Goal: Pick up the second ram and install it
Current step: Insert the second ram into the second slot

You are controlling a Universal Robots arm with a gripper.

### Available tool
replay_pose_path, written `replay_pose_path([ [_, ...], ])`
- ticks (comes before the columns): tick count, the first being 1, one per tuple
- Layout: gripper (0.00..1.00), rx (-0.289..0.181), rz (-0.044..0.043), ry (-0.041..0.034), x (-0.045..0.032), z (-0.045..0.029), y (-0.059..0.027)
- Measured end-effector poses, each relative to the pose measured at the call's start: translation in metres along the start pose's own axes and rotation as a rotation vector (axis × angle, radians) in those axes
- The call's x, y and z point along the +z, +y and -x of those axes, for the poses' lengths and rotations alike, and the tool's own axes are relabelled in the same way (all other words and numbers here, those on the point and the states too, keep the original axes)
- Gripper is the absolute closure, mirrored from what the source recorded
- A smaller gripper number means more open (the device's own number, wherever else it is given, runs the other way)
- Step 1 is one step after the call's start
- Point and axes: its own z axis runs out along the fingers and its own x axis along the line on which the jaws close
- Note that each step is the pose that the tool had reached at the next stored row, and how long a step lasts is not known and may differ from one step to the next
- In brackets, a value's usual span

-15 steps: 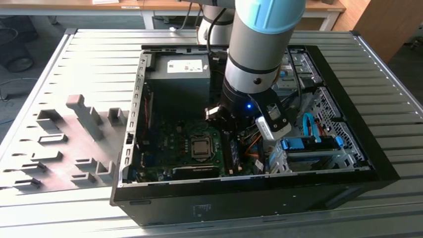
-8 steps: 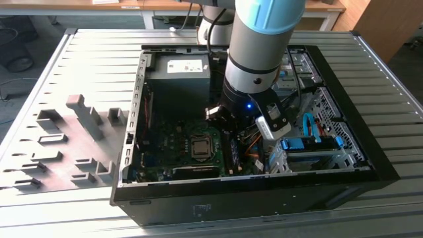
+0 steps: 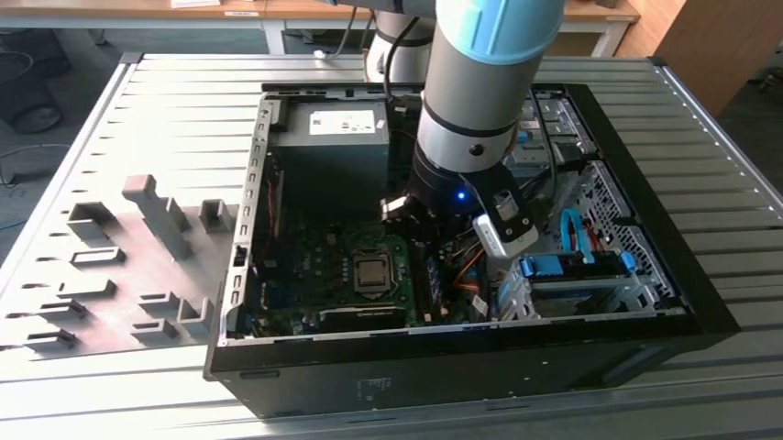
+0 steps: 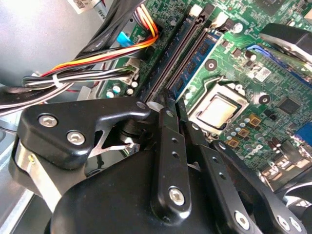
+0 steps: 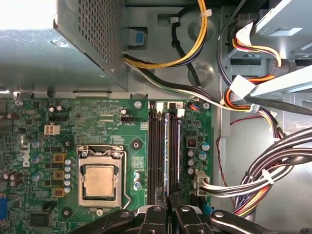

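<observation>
Ram stands on edge in the slots of the board, in line with the gripper, whose fingers are drawn close together on its near end. In the second wrist view the ram runs away from the gripper beside darker slots. The socket lies near on one side and cables crowd the other, with little room. The power box closes the far end. In the exterior view the gripper reaches down inside the case, which lies open on a ribbed table, a grey block just beside it.
</observation>
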Motion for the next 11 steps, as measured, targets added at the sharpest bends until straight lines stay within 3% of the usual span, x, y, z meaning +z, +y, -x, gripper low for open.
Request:
replay_pose_path([
  [11, 0.86, 0.0, 0.0001, 0.0, 0.0022, 0.0011, 0.0025],
])
